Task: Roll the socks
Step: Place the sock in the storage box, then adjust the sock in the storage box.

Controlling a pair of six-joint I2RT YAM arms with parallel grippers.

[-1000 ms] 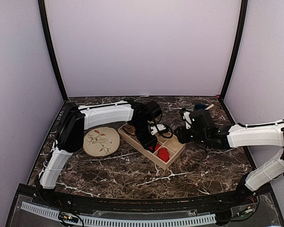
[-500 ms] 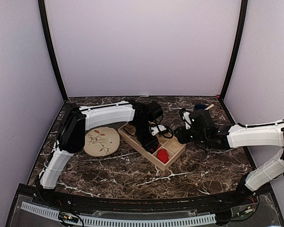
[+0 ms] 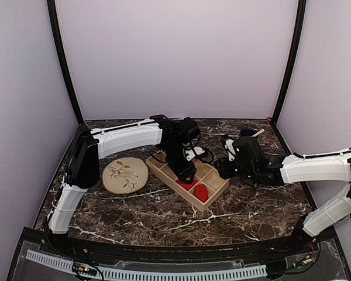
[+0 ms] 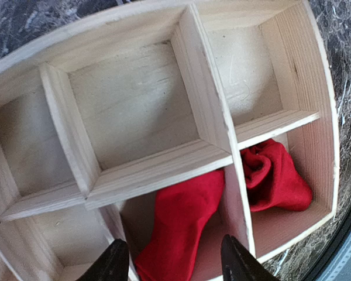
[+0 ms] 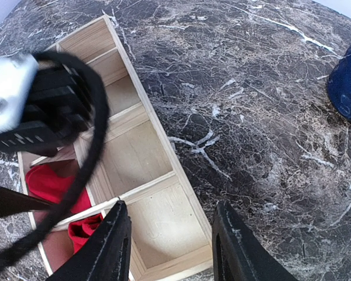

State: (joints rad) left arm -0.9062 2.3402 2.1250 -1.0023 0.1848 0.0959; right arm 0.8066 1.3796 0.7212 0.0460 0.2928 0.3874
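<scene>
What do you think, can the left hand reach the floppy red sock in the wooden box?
Probably yes. The left hand hangs open right above that sock, with nothing lying over it. The walls of the box stand close on both sides, so its fingers must slip between them.

An elongated red sock (image 4: 178,228) lies loosely flattened in one compartment of the wooden divider tray (image 4: 207,93), while a bundled red sock (image 4: 278,175) sits crumpled in the adjoining corner compartment, a thin wall between them.
</scene>
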